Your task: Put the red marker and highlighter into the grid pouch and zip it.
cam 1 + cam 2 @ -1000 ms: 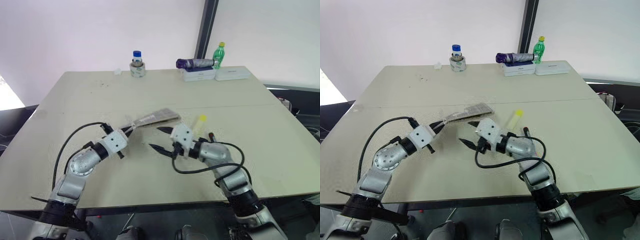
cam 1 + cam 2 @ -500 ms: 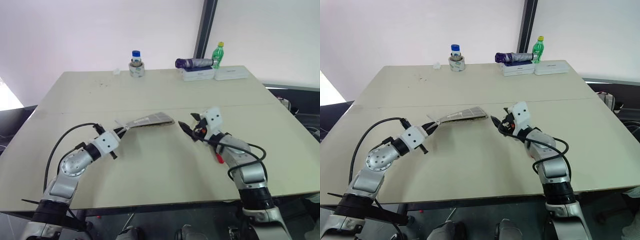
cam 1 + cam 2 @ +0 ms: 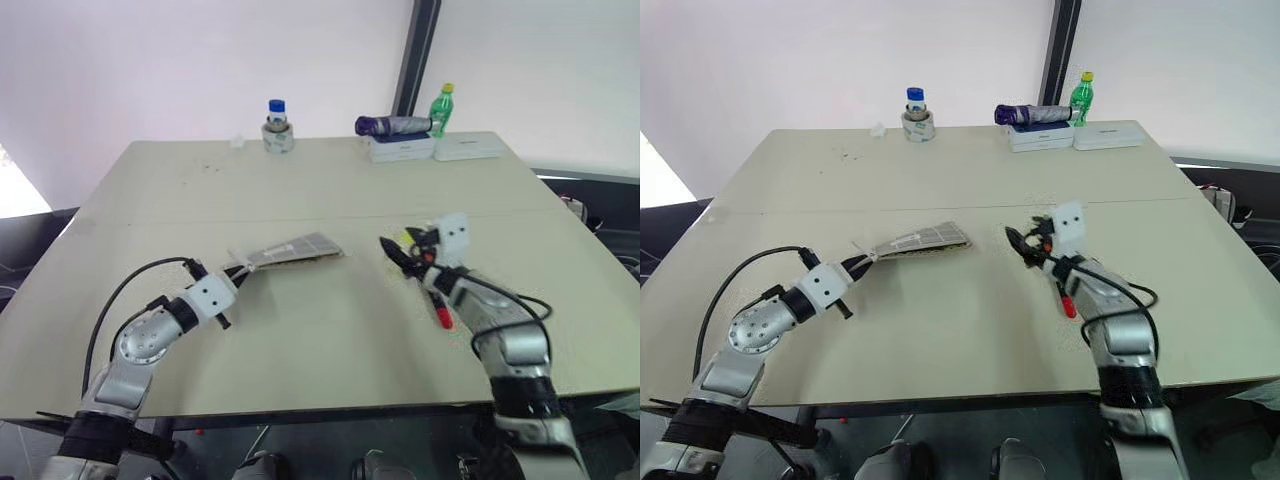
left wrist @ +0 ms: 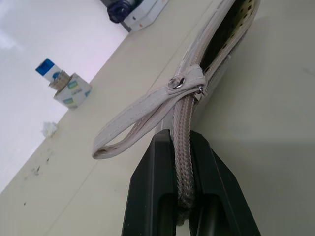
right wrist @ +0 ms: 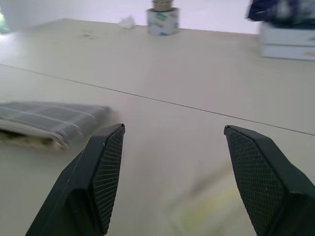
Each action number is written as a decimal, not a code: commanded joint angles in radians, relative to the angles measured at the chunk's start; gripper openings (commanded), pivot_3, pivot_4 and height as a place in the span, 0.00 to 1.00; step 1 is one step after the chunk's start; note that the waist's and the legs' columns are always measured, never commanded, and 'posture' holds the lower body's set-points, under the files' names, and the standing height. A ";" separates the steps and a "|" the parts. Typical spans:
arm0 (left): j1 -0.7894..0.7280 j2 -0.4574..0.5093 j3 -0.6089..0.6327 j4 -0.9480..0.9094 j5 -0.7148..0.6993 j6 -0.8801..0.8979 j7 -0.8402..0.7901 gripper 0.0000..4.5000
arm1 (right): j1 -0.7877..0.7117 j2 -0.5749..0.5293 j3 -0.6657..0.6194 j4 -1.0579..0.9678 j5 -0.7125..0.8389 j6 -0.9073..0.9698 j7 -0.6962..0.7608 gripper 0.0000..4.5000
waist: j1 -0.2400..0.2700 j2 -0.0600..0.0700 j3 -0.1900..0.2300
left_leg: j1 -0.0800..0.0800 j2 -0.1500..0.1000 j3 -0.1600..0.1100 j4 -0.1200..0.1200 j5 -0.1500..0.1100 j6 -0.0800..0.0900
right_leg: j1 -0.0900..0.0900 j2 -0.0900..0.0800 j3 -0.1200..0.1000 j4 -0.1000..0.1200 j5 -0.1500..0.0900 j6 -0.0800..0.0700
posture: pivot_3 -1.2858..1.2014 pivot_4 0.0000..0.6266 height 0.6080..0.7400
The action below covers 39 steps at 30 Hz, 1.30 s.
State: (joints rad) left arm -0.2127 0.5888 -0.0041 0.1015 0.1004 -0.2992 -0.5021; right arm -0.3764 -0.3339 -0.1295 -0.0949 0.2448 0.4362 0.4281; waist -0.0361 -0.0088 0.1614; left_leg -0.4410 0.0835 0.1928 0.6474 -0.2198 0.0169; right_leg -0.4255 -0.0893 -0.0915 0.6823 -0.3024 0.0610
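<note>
The grid pouch (image 3: 295, 247) is held up off the table near the table's middle. My left gripper (image 3: 237, 270) is shut on its left end. In the left wrist view both fingers (image 4: 152, 196) clamp the zipper edge just behind the white strap loop (image 4: 133, 128), and the pouch mouth (image 4: 231, 29) gapes beyond. My right gripper (image 3: 392, 250) hovers open and empty to the right of the pouch, pointing toward it. The highlighter (image 3: 404, 237) lies just under and behind it, a pale yellow blur (image 5: 206, 211) in the right wrist view. The red marker (image 3: 441, 312) lies on the table beside my right forearm.
At the table's far edge stand a blue-capped jar (image 3: 277, 128), a green bottle (image 3: 441, 108), and a purple folded umbrella (image 3: 388, 125) on white boxes (image 3: 468, 147). A seam (image 3: 200, 222) crosses the tabletop behind the pouch.
My right gripper has swung to the right, away from the pouch, and now sits over the highlighter; the red marker shows beside its arm. The left gripper drew the pouch slightly left.
</note>
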 commanded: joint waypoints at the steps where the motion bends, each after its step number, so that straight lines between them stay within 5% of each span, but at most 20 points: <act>1: 0.004 0.007 0.027 -0.039 0.005 -0.016 0.026 0.00 | 0.036 0.009 0.021 -0.083 -0.036 0.021 -0.063 0.74 | -0.006 0.000 0.000 | 0.000 0.000 0.000 0.000 0.000 0.000 | 0.000 0.000 0.000 0.000 0.000 0.000 | 0.52 0.24 1.00; 10: -0.015 0.011 0.016 -0.018 0.023 -0.030 0.027 0.00 | -0.056 0.095 0.083 -0.020 -0.114 0.053 -0.202 0.74 | -0.005 0.000 0.000 | 0.000 0.001 -0.001 0.000 0.000 -0.001 | -0.001 0.001 0.000 0.001 0.000 0.000 | 0.52 0.24 1.00; 22: 0.009 -0.006 0.004 -0.031 0.012 -0.033 0.026 0.00 | 0.157 0.017 0.035 -0.231 -0.062 0.029 -0.123 0.74 | 0.001 0.000 0.000 | -0.001 0.000 -0.002 0.000 0.001 -0.002 | -0.001 0.001 0.000 -0.001 0.000 0.000 | 0.52 0.24 1.00; 27: -0.016 -0.016 -0.007 -0.026 0.014 -0.031 0.024 0.00 | 0.077 0.078 0.057 -0.189 -0.059 0.146 -0.190 0.99 | -0.007 0.000 0.000 | -0.001 0.000 -0.003 0.000 0.000 0.000 | -0.001 0.001 0.000 0.000 0.000 0.000 | 0.52 0.24 1.00; 39: -0.007 -0.019 -0.008 -0.039 0.020 -0.019 0.031 0.00 | -0.319 0.155 0.012 0.283 -0.115 0.305 -0.397 0.99 | -0.007 0.000 0.000 | -0.001 0.000 -0.002 0.000 0.003 -0.005 | -0.001 0.001 -0.001 0.000 0.000 0.000 | 0.52 0.24 1.00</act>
State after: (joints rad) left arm -0.2245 0.5673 -0.0237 0.1010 0.1223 -0.3122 -0.4804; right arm -0.6596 -0.1798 -0.0937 0.1432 0.1337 0.7227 0.0552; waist -0.0429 -0.0090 0.1614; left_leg -0.4424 0.0836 0.1912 0.6476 -0.2165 0.0116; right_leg -0.4267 -0.0882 -0.0924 0.6826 -0.3021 0.0607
